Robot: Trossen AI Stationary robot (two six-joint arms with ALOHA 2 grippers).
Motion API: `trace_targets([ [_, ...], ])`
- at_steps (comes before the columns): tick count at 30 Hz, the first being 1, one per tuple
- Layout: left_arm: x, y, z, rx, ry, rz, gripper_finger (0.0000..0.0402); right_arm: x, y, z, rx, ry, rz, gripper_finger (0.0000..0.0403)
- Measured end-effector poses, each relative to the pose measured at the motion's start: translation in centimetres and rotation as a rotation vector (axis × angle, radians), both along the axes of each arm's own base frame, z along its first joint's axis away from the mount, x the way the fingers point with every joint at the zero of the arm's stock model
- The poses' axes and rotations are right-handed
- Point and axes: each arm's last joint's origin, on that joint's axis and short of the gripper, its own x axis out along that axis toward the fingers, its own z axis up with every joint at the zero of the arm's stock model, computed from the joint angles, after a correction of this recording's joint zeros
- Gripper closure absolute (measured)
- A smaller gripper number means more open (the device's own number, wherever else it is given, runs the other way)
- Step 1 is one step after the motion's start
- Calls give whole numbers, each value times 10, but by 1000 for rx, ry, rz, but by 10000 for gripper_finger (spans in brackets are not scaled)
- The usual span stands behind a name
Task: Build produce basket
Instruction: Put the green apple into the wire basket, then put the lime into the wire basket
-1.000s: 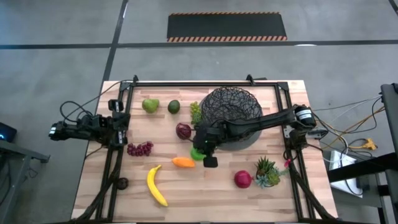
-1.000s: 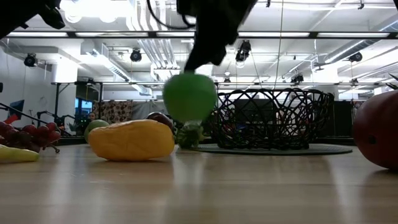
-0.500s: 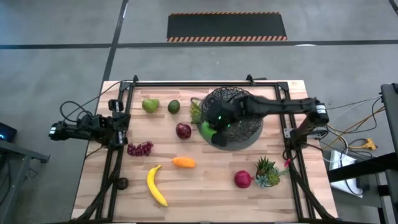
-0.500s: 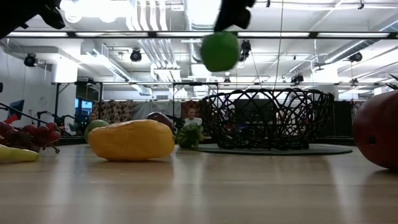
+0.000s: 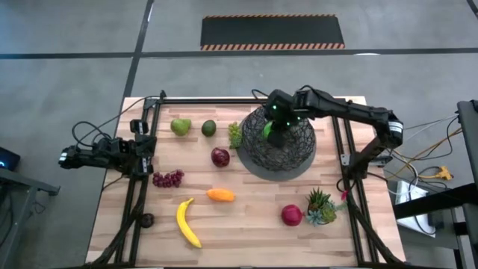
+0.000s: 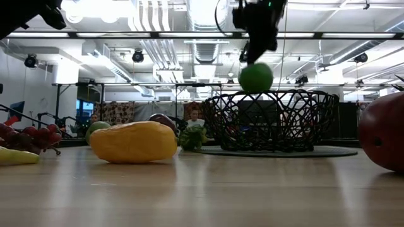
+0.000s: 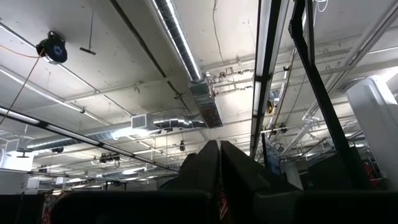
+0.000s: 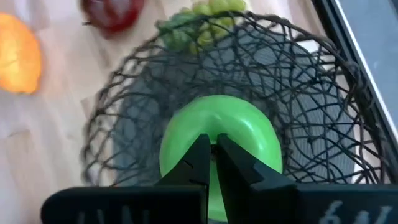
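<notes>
The basket (image 5: 252, 153) is a black wire bowl at the table's far middle; it also shows in the low view (image 6: 297, 123) and in the right wrist view (image 8: 118, 130). My right gripper (image 5: 275, 122) hangs over its inside, shut on a green apple (image 5: 266, 129). In the low view the green apple (image 6: 255, 77) hangs just above the rim. The other produce rests on the wood left of and nearer than the basket. My left gripper (image 7: 219, 163) is shut and parked at the table's left edge (image 5: 104, 155). My right gripper (image 8: 214, 148) pinches the green apple at its top (image 8: 219, 127) between two almost closed fingertips, and the fingers hide the exact spot. The fingers come from above, pointing down. The apple hangs below them, clear of the basket and the table.
On the table lie a pear (image 5: 180, 126), a lime (image 5: 209, 128), green grapes (image 5: 234, 134) against the basket's left side, a dark red fruit (image 5: 220, 157), purple grapes (image 5: 169, 178), an orange piece (image 5: 219, 195), a banana (image 5: 187, 223) and a red apple (image 5: 291, 215). A potted plant (image 5: 321, 205) stands near right.
My right gripper has stayed shut on the green apple and carried it from above the spot by the orange piece, up and toward the far right. It has crossed the basket's left rim, and the apple now hangs over the basket's inside.
</notes>
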Motion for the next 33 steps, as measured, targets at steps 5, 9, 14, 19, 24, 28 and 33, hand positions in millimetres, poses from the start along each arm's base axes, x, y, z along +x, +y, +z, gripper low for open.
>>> trace_targets([
  [5, 0, 0, 0, 0, 0, 0, 401, 5, -35, -38, 91, -63, -44, 394],
  [9, 0, 0, 0, 0, 0, 0, 401, 5, -60, -67, 112, -19, -105, 394],
  [14, 0, 0, 0, -1, 0, -1, 401, 3, -81, -87, 133, 28, -140, 394],
  [19, 0, 0, 0, -1, -1, -1, 401, 5, -87, -97, 129, 38, -123, 391],
  [24, 0, 0, 0, -2, -1, -2, 401, 6, -88, -98, 124, 40, -112, 374],
  [28, 0, 0, 0, -2, -1, -2, 401, 6, -88, -98, 127, 36, -123, 347],
  [33, 0, 0, 0, -3, -1, -2, 401, 7, -91, -97, 80, 25, -151, 302],
])
